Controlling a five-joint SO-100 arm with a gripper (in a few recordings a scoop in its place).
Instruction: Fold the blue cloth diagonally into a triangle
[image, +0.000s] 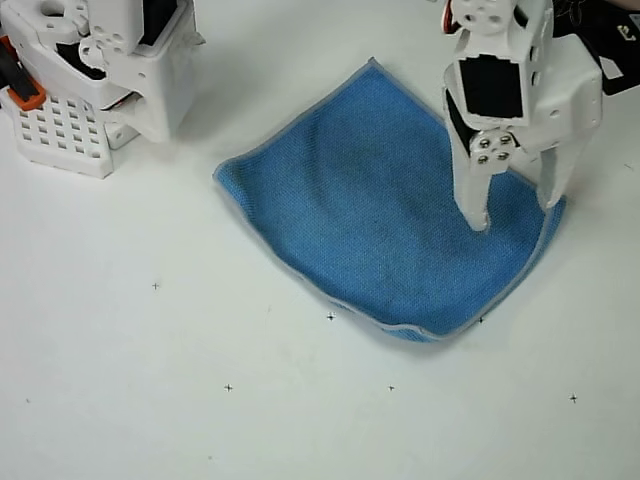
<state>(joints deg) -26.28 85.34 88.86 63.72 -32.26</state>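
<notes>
Jaws (518, 210) are part open, 2 white fingers pointing down in the overhead view. The left finger (478, 205) has its tip on the blue cloth (370, 220), well inside the right corner. The right finger (558, 180) comes down at the cloth's right edge, tip right at the corner. Nothing is pinched between them; only flat cloth lies in the gap. Cannot tell if the tips press the fabric or just touch it.

White arm body (515, 70) sits above the jaws at the top right, with a dark panel on its face and a small 4-screw joint below it.

The cloth lies spread out on the white desk (150, 380), centre-right, turned like a diamond: 1 corner up near the top middle, 1 left, 1 at the bottom, 1 right under the jaws. Pale grey edging runs round it. The bottom corner is slightly rumpled, with the edge curling up a bit. It lies in 1 layer, not folded.

White block with a grid of holes (60, 130) sits top left, orange part (20, 80) at its left side. Small black cross marks (229, 387) dot the desk below the cloth.
</notes>
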